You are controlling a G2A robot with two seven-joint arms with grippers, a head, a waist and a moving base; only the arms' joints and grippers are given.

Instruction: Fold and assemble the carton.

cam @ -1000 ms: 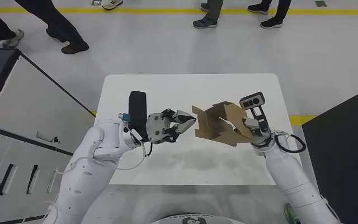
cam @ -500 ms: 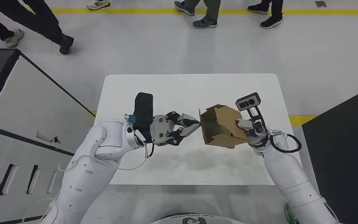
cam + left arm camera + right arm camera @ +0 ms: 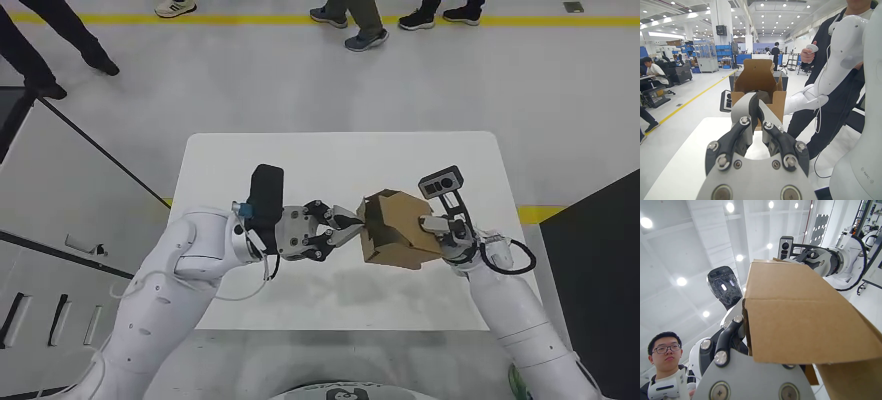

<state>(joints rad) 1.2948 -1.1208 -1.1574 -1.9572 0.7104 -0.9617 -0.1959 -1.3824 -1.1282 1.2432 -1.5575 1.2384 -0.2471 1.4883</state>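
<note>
top: carton (image 3: 395, 228) over the white table (image 3: 300, 160), right gripper (image 3: 438, 238) clamped on one wall, left gripper (image 3: 352, 222) tips touching the opposite side.
left wrist: left gripper pinched together, holding nothing; a hard poke could dent the carton (image 3: 757, 79) wall or twist it loose.
right wrist: matte brown corrugated board, creased, boxy.

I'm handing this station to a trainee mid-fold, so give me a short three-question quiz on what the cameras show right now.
1. True or false: the carton is a flat sheet lying on the table.
2. The left hand is: A) wide open, B) shut, with its tips at the carton, C) far from the carton.
3. Fill in: the carton is gripped by the ____ hand.
Key: 1 false, it is folded up into a box shape; 2 B; 3 right hand.
</note>
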